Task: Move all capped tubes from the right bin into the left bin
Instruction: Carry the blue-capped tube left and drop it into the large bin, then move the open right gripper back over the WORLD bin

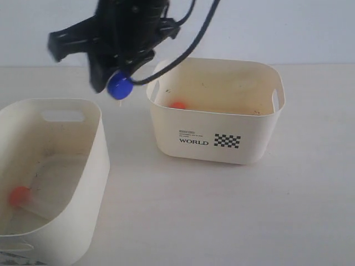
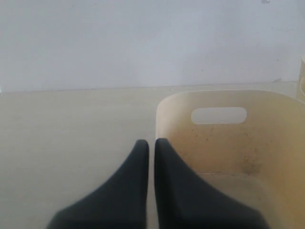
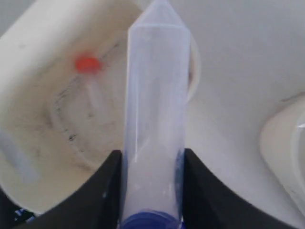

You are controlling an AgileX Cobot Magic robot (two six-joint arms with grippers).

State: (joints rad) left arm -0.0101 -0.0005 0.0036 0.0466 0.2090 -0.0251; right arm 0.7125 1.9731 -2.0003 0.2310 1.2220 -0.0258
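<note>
Carrying the blue-capped tube (image 3: 155, 95) to the drop is the step in hand. The right claw (image 3: 151, 155) is clamped on it, jaws spread only to the tube's width. It grips the body next to the cap, and the pointed tip sticks out ahead of the claw. The left bin (image 1: 83, 160) lies below and ahead of the claw. The right bin (image 1: 211, 133) sits off to its side.

To do it well, I'd get the claw fully over the left bin's floor before letting go. Go low enough that the tube can't bounce off the rim, and aim off the orange-capped tube (image 1: 20, 195) lying down there. The grip is near one end, so the tube may swing. Don't loosen until it's over the bin.

The left claw (image 2: 148, 143) has its jaws almost pressed together with a thin slit between them and nothing held. It sits just beside the left bin's wall, with the slot handle (image 2: 219, 115) ahead of it, and is likely out of the drop path.

Hard to see:
- The exterior view shows only the blue cap; the tube body is hidden by the claw.
- An orange cap (image 1: 177, 104) shows in the right bin, but its body is hidden by the near wall. Can't tell if more tubes lie there.
- The left bin is cut off at the frame edge, and the left claw is not in the exterior view.
- A pale curved edge (image 3: 283, 143) beside the right claw is maybe the right bin's rim; can't tell.
</note>
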